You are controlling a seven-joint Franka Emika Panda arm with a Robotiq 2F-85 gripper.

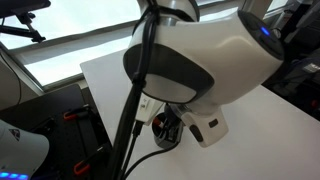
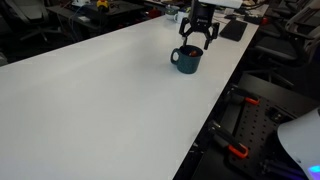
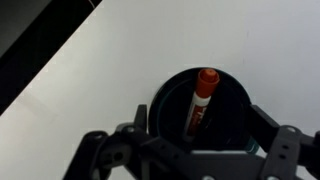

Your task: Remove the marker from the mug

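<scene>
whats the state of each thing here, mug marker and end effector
mug: upright on the white table, with the marker inside
marker: standing in the mug, red-orange end up, tilted toward the rim, not gripped
end effector: open, just over the mug, holding nothing

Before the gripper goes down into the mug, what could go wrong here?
1. In the wrist view the open gripper spreads about as wide as the mug. Its fingers may strike the rim on the way down and push or tip the mug.
2. The marker leans against the mug's wall, not upright. The fingers may press it onto the wall, or slip off it.
</scene>
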